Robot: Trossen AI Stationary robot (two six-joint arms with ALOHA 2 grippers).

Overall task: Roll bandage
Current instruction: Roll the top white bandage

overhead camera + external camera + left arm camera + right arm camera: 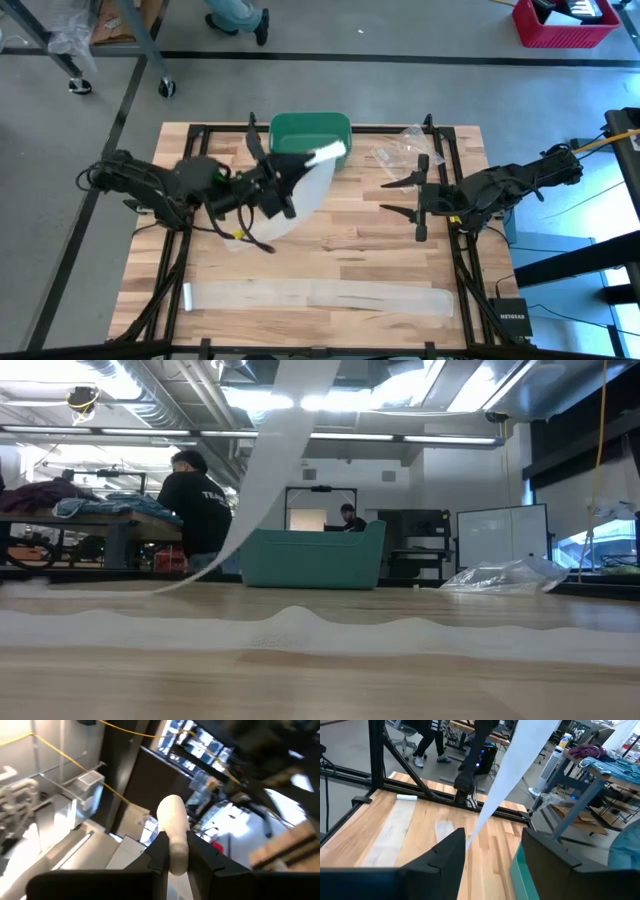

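One bandage roll (pixel 172 827) sits clamped in the raised left gripper (pixel 175 851).

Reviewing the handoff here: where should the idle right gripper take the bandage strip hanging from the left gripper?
Probably on the hanging strip, just below the rolled end that the left gripper holds raised near the green bin. The strip is a thin flat band sloping down to the table, so the open right gripper should likely come in from its own side, a finger on each flat face.
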